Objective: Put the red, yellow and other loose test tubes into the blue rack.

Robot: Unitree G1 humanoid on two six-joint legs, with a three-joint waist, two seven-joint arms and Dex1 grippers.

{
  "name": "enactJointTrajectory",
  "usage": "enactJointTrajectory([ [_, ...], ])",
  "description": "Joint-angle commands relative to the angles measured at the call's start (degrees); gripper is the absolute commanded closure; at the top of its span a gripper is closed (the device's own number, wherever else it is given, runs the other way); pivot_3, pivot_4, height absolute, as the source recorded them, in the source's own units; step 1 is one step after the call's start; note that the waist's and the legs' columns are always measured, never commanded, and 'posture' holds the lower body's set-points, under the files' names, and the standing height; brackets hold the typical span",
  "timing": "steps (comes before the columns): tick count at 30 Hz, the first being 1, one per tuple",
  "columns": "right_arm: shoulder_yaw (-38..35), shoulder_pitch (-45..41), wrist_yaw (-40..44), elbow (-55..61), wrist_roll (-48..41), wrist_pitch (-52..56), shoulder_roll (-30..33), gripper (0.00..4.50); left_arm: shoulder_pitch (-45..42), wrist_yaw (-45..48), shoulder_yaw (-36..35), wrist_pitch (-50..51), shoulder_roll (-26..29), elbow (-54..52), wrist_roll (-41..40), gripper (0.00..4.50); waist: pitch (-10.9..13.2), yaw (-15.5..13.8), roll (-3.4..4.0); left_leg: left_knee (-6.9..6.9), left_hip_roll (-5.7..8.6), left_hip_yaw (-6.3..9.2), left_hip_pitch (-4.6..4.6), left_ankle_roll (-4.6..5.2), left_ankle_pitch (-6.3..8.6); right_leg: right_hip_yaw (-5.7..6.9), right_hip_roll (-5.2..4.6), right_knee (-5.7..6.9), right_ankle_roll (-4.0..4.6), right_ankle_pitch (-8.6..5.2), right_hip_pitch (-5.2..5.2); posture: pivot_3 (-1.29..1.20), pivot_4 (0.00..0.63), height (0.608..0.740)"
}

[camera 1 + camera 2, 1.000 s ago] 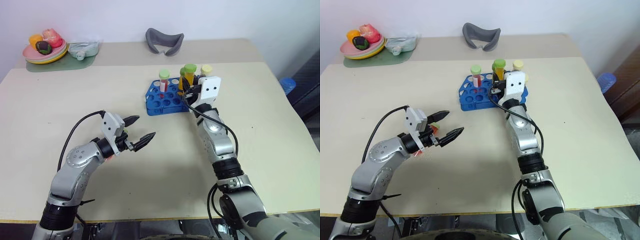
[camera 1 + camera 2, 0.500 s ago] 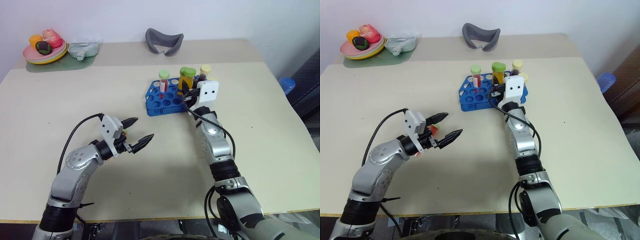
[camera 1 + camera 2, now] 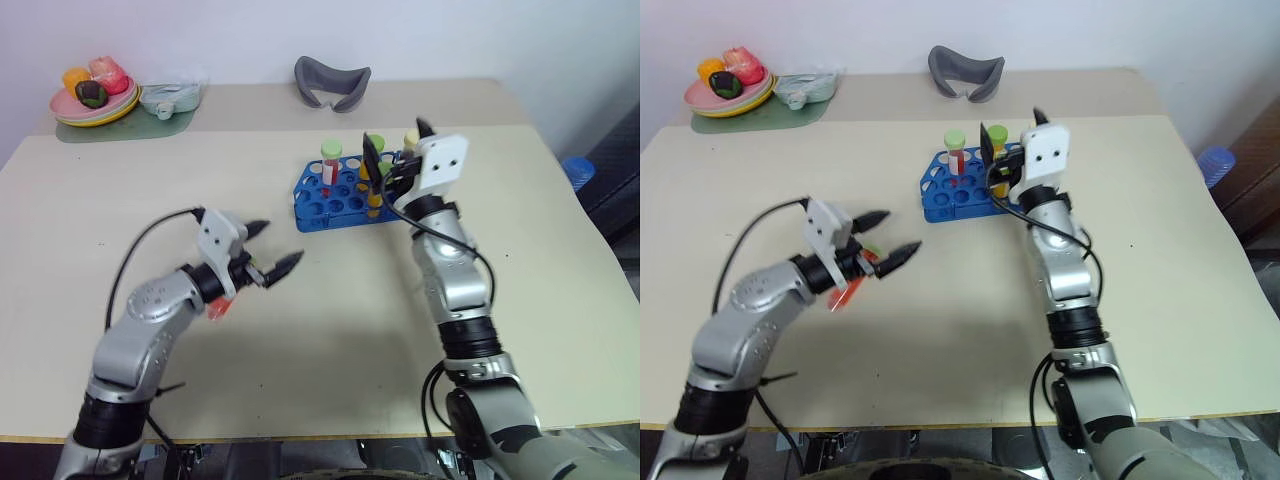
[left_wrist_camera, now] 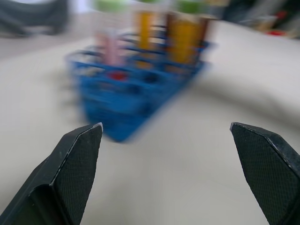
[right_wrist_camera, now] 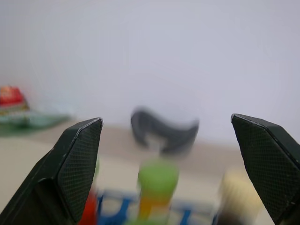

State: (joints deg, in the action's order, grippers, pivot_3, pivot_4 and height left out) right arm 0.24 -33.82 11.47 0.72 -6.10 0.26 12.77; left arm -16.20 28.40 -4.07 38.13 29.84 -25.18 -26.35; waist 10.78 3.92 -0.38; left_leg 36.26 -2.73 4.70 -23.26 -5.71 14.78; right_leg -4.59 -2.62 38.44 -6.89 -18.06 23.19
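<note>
The blue rack (image 3: 338, 190) stands on the table right of centre. Several test tubes stand upright in it, among them a red one with a pale green cap (image 3: 329, 163), two yellow ones with green caps (image 3: 997, 133), and a cream-capped one (image 3: 410, 137) partly hidden behind my right hand. My right gripper (image 3: 396, 145) hangs open just above the rack's right end, one finger on either side of a yellow tube's top, touching nothing. My left gripper (image 3: 272, 247) is open and empty above the table, left of and nearer than the rack (image 4: 136, 98).
At the table's far left stand a plate of toy fruit (image 3: 90, 100) on a green mat and a pale container (image 3: 165, 98). A grey curved object (image 3: 332, 80) lies behind the rack. A blue object (image 3: 575, 170) sits on the floor beyond the right edge.
My right gripper has opened and risen, leaving a yellow tube standing in the rack. My left hand has lifted a little and moved toward the rack, still open.
</note>
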Motion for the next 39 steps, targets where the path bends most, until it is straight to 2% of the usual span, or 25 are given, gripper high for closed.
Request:
enactJointTrajectory([
  [1, -0.3, 1.7, 8.6, 7.3, -4.0, 5.5, 5.5, 0.01, -4.6, -5.1, -1.9, 13.5, 3.1, -5.2, -1.8, 0.00, 0.0, 0.0, -0.01, -0.01, 0.00, 0.00, 0.02, 0.00, 0.00, 0.00, 0.01, -0.01, 0.00, 0.00, -0.01, 0.00, 0.150, 0.740],
  [3, 0.1, 3.4, 15.2, 10.8, -7.4, 9.4, 10.0, 0.01, -7.2, -5.3, -0.4, 19.8, 6.8, -7.3, -1.6, 0.00, 0.0, 0.1, -0.02, -0.01, 0.00, 0.03, 0.02, 0.00, 0.00, 0.01, 0.02, 0.00, 0.00, 0.00, -0.03, 0.00, 0.150, 0.740],
  [6, 1.7, 7.1, 27.2, 17.6, -15.2, 17.0, 17.3, 0.01, -14.7, -5.9, 2.6, 43.6, 10.7, -7.4, -5.5, 0.00, 0.0, 0.0, -0.02, -0.01, 0.01, 0.05, 0.02, 0.01, 0.00, 0.01, 0.02, -0.02, -0.01, 0.00, -0.04, 0.00, 0.150, 0.740],
  [8, 3.1, 8.9, 32.5, 21.5, -18.9, 20.4, 20.6, 0.01, -19.7, -6.4, 7.2, 52.9, 14.4, -4.2, -8.2, 0.00, 0.0, 0.1, -0.03, 0.01, 0.02, 0.08, 0.02, 0.03, 0.02, 0.02, 0.03, -0.04, -0.01, -0.01, -0.09, 0.00, 0.150, 0.740],
  [11, 5.4, 10.2, 37.1, 25.2, -21.8, 23.8, 22.7, 0.01, -24.1, -8.6, 12.3, 54.4, 18.4, -1.5, -12.4, 0.00, 0.1, 0.3, -0.06, -0.03, 0.01, 0.08, 0.11, 0.03, 0.02, 0.00, 0.06, -0.03, -0.01, -0.01, -0.10, 0.00, 0.150, 0.740],
  [16, 8.3, 12.0, 40.4, 29.1, -22.7, 26.4, 23.9, 0.01, -26.5, -15.3, 16.2, 54.4, 18.8, 3.6, -18.7, 0.00, 0.1, -0.2, -0.08, 0.02, 0.01, 0.09, 0.07, 0.02, 0.01, 0.02, 0.03, -0.05, -0.01, -0.01, -0.13, 0.00, 0.150, 0.740],
  [26, 9.5, 15.2, 39.7, 32.9, -22.7, 28.6, 23.6, 0.01, -28.4, -28.8, 19.2, 54.4, 16.6, 10.7, -30.2, 0.00, 0.1, -0.6, -0.11, 0.04, 0.02, 0.10, 0.04, 0.02, 0.01, 0.03, 0.03, -0.09, -0.01, -0.01, -0.11, 0.00, 0.150, 0.740],
  [33, 10.6, 15.8, 38.1, 33.7, -22.2, 28.9, 22.7, 0.01, -29.7, -36.3, 20.9, 54.4, 17.5, 13.1, -36.0, 0.00, 0.1, -1.0, -0.11, 0.07, 0.02, 0.09, 0.04, 0.02, 0.01, 0.02, 0.02, -0.08, 0.00, -0.01, -0.12, 0.00, 0.150, 0.740],
  [37, 11.1, 15.9, 37.8, 33.8, -22.0, 28.7, 22.5, 0.00, -29.7, -39.2, 20.7, 54.4, 18.1, 13.3, -39.8, 1.18, 0.1, -1.0, -0.11, 0.08, 0.02, 0.09, 0.04, 0.01, 0.01, 0.02, 0.02, -0.08, 0.00, -0.01, -0.12, 0.00, 0.150, 0.740],
  [39, 11.4, 15.7, 37.7, 33.7, -21.9, 28.6, 22.3, 0.00, -29.9, -40.8, 20.4, 54.4, 18.2, 13.7, -41.2, 2.23, 0.1, -1.0, -0.11, 0.08, 0.02, 0.09, 0.05, 0.01, 0.01, 0.02, 0.02, -0.07, 0.00, -0.01, -0.12, 0.00, 0.150, 0.740],
])
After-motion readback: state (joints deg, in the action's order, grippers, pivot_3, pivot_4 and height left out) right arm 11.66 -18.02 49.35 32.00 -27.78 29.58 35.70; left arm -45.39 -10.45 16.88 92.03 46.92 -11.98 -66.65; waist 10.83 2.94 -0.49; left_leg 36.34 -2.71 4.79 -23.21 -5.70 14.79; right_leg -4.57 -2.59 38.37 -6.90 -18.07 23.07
